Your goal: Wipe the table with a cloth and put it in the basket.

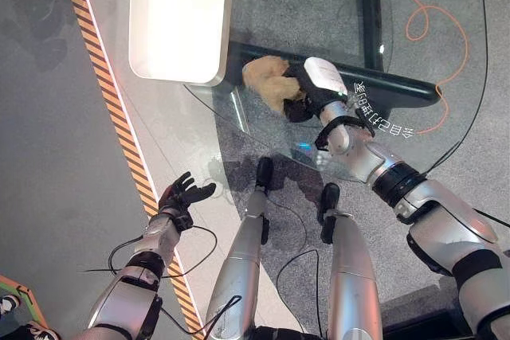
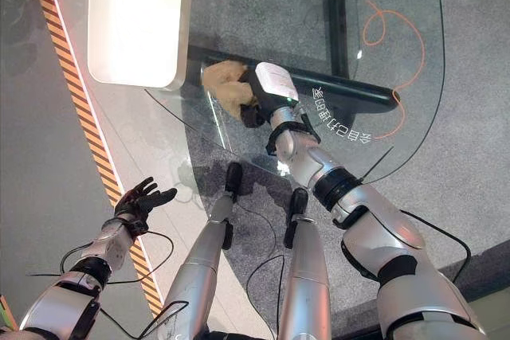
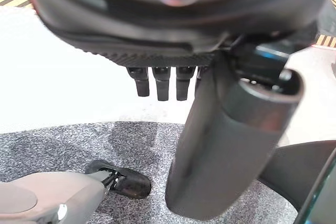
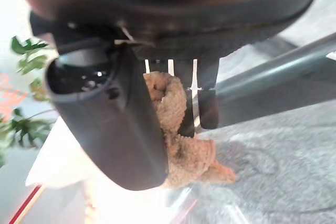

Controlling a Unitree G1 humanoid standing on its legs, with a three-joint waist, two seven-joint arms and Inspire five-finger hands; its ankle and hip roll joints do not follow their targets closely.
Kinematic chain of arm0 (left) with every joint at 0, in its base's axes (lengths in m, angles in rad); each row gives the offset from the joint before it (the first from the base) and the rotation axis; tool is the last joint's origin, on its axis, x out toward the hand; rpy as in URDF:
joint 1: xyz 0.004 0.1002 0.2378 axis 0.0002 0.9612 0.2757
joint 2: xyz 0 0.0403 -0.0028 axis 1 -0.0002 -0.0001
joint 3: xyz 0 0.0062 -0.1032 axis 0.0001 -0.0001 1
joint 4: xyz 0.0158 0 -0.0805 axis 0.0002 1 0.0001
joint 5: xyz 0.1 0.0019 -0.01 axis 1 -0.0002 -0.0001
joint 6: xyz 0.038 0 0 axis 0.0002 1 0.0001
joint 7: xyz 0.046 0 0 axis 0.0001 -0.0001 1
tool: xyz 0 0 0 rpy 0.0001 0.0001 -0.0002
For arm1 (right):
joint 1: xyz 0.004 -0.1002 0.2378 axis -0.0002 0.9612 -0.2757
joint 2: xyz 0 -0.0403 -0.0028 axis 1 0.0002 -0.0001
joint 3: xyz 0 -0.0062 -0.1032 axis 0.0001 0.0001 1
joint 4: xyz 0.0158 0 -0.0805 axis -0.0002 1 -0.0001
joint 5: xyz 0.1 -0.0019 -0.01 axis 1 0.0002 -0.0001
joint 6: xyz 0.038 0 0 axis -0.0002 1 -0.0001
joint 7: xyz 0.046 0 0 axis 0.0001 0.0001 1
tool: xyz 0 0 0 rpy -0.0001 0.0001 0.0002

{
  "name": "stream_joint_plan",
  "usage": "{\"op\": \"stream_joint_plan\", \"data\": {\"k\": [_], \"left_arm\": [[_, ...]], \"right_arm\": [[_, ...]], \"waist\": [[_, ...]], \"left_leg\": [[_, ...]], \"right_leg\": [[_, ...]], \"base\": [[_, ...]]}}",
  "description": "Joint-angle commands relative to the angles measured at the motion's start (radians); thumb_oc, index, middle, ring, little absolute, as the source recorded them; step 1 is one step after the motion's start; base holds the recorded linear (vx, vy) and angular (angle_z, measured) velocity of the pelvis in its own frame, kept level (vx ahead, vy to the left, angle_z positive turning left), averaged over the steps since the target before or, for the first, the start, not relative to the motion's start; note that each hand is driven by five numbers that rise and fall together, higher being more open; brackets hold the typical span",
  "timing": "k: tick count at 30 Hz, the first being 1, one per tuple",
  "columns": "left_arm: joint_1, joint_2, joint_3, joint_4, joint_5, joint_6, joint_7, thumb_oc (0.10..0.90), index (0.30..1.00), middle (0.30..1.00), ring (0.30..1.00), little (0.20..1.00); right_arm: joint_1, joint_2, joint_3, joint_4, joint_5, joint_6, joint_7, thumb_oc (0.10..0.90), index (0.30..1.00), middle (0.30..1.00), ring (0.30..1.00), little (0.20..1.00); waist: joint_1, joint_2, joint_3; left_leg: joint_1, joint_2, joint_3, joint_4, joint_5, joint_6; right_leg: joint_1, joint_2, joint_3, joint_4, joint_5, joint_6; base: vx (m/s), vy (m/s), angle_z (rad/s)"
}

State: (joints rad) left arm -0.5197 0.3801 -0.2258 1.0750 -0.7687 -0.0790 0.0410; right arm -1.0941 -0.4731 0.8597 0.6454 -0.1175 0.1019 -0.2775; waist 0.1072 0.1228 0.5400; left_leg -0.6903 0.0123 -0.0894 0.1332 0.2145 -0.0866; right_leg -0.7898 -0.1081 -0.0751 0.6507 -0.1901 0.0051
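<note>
Right hand (image 1: 307, 89) clamps the tan cloth (image 1: 267, 81) on the glass table (image 1: 263, 5). Cloth bunches beyond the fingers. Left hand (image 1: 182, 195) hangs splayed, holding nothing.

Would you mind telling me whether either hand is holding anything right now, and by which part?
The right hand grips the tan cloth by its bunched near end, between thumb and fingers, on the glass table. The left hand holds nothing.
</note>
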Motion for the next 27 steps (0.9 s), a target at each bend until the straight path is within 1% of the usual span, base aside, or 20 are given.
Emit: {"op": "stream_joint_plan", "data": {"k": [1, 6, 13, 18, 21, 27], "left_arm": [[0.004, 0.009, -0.004, 0.034, 0.026, -0.042, 0.032, 0.8, 0.9, 0.9, 0.9, 0.9], [0.001, 0.01, -0.001, 0.038, 0.028, -0.04, 0.031, 0.8, 0.9, 0.9, 0.9, 0.9], [0.001, 0.018, 0.005, 0.051, 0.03, -0.046, 0.02, 0.8, 0.9, 0.9, 0.9, 0.9], [-0.01, 0.023, 0.006, 0.056, 0.029, -0.042, 0.02, 0.8, 0.9, 0.9, 0.9, 0.9], [-0.017, 0.027, 0.005, 0.059, 0.021, -0.039, 0.022, 0.8, 0.9, 0.9, 0.9, 0.9], [-0.027, 0.028, 0.008, 0.067, 0.021, -0.051, 0.019, 0.8, 0.9, 0.9, 0.9, 0.9]], "right_arm": [[-0.061, 0.049, 0.008, -0.148, -0.072, -0.136, 0.015, 0.1, 0.3, 0.3, 0.3, 0.2], [-0.049, 0.05, 0.025, -0.176, -0.08, -0.137, 0.033, 0.1, 0.3, 0.3, 0.3, 0.2], [-0.026, 0.052, 0.027, -0.205, -0.072, -0.162, 0.058, 0.1, 0.3, 0.3, 0.3, 0.2], [-0.021, 0.051, 0.033, -0.223, -0.065, -0.166, 0.069, 0.1, 0.3, 0.3, 0.3, 0.2], [-0.018, 0.053, 0.032, -0.225, -0.064, -0.143, 0.051, 0.1, 0.3, 0.3, 0.3, 0.2], [-0.008, 0.053, 0.007, -0.192, -0.045, -0.134, -0.01, 0.1, 0.3, 0.3, 0.3, 0.2]], "waist": [[-0.008, 0.001, -0.02], [-0.009, -0.001, -0.02], [-0.011, -0.006, -0.02], [-0.013, -0.008, -0.02], [-0.015, -0.009, -0.02], [-0.016, -0.009, -0.02]], "left_leg": [[0.024, -0.05, 0.035, 0.142, -0.161, 0.048], [0.023, -0.049, 0.036, 0.141, -0.159, 0.048], [0.022, -0.047, 0.035, 0.141, -0.157, 0.047], [0.019, -0.045, 0.034, 0.142, -0.157, 0.047], [0.021, -0.045, 0.033, 0.141, -0.155, 0.046], [0.017, -0.045, 0.035, 0.144, -0.155, 0.048]], "right_leg": [[0.079, -0.046, -0.025, -0.269, 0.159, 0.054], [0.078, -0.046, -0.026, -0.27, 0.161, 0.055], [0.079, -0.047, -0.025, -0.272, 0.164, 0.058], [0.075, -0.048, -0.023, -0.27, 0.166, 0.06], [0.076, -0.048, -0.024, -0.27, 0.168, 0.06], [0.074, -0.049, -0.024, -0.269, 0.169, 0.06]], "base": [[0.0, 0.0, 0.0], [0.0, 0.0, 0.0], [0.0, 0.0, 0.0], [0.0, 0.0, 0.0], [0.0, 0.0, 0.0], [0.0, 0.0, 0.0]]}}
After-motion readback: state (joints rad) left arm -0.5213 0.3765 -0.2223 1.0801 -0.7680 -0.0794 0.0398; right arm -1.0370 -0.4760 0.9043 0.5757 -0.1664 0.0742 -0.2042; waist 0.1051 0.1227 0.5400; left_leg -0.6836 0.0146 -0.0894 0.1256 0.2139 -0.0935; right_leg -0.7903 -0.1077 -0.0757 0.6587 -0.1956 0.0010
